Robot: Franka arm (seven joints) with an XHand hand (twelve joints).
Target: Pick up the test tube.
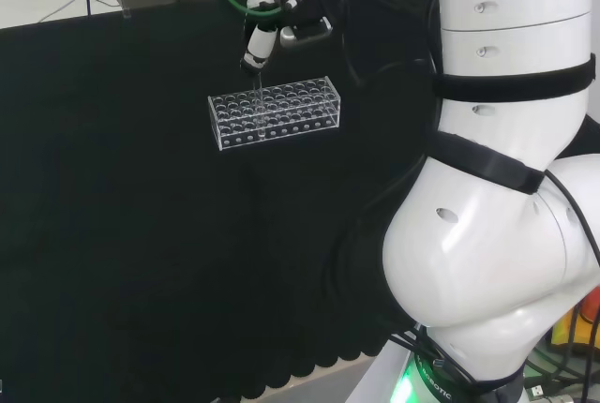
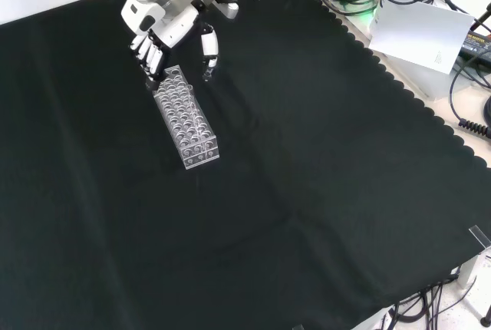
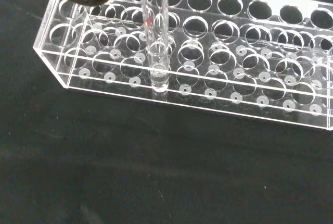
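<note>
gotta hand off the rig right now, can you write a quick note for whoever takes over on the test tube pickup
Hand: above the far end of the clear rack in the front view, fingers pointing down at it. Whether they already grip the tube cannot be told from these views.
Test tube: upright in a hole of the rack, bottom still seated near the rack floor in the wrist view.
Rack: on the black cloth, the other holes in view look empty.
Done: hand brought to the tube.
Left: confirm the grip, lift the tube straight up clear of the rack.
</note>
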